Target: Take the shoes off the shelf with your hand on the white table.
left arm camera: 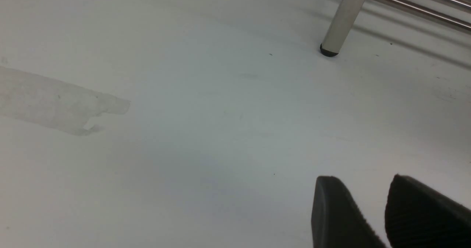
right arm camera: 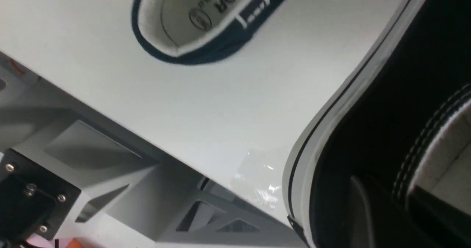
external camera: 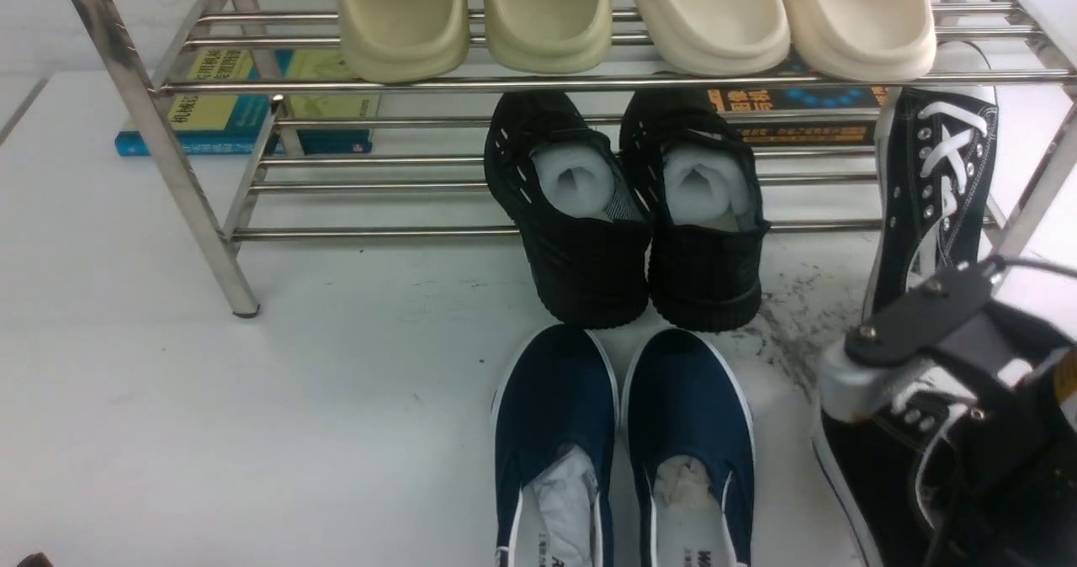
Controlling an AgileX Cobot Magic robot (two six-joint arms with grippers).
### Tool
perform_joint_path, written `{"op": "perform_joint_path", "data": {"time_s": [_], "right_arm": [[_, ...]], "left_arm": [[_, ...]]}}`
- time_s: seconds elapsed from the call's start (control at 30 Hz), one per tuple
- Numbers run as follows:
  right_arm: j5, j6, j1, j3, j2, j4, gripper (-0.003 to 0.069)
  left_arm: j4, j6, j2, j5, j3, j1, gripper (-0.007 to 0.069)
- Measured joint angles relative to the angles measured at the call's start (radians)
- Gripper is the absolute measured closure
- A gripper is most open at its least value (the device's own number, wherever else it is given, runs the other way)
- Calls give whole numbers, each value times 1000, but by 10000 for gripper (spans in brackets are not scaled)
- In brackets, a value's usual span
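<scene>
Bright, even light; faint shadows fall on the desk (external camera: pixel 336 399) under the shelf (external camera: pixel 379 233), whose bars gleam; wrist views blur.

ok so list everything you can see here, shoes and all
shelf: 1, chrome, on table
white table: 1, scuffed
olive slides: 2, top tier left
cream slides: 2, top tier right
chunky black shoes: 2, lower tier front
navy slip-ons: 2, on table
black canvas sneakers: 2, one upright at shelf's right end, one at right hand
books: 2, blue-yellow, dark, behind shelf
left hand: 1, black, over table
right hand: 1, black, at near sneaker
</scene>
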Motion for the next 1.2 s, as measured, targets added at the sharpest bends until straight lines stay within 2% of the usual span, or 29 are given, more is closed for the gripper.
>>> {"op": "perform_joint_path", "data": {"time_s": [0.3,0.5,0.83,1.2], "right_arm": [[-49,6,0,34,0,0,639],[-95,-35,0,34,10,-2,639],[-164,-115,5,34,139,11,638],[-196,-114,8,34,230,61,625]], "left_arm": [[0,0,0,0,0,0,385],[0,0,0,0,0,0,385],[0,0,0,1,0,0,385],[0,0,0,1,0,0,385]]}}
